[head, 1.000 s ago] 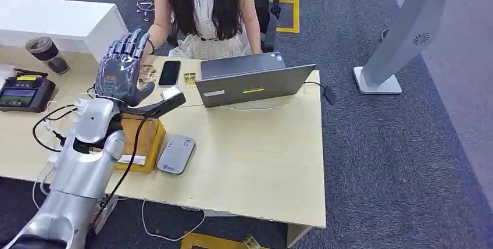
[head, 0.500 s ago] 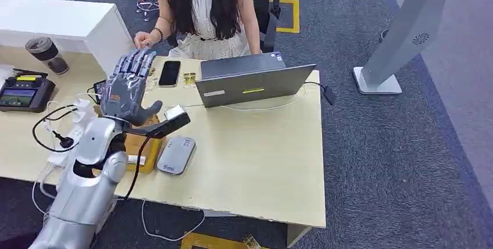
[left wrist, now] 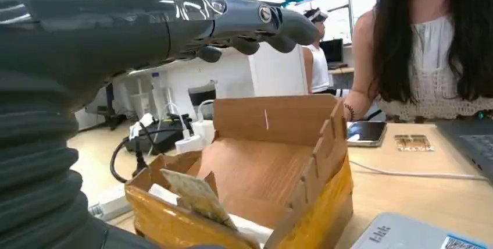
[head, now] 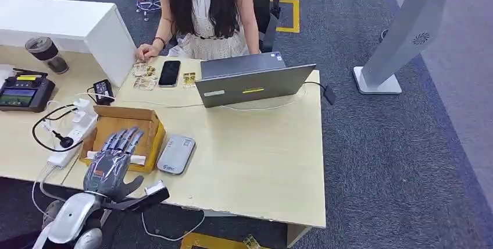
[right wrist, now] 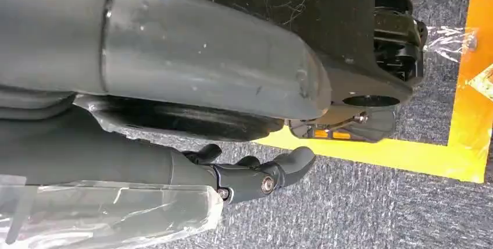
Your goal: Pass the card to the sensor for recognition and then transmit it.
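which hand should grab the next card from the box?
Left. The left hand is open above the cardboard box, where a card stands. The right hand hangs over the floor.

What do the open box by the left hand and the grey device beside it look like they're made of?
The open box looks like plain brown corrugated cardboard, matte, with torn flap edges and glossy yellow tape around its outer walls. The grey device beside it looks like moulded plastic: a smooth, rounded silver-grey shell with a slight sheen, though painted metal can't be excluded.

Pale wood desk [head: 256,156], grey carpet floor [head: 395,162], yellow floor marking [head: 289,16], white counter [head: 64,19]
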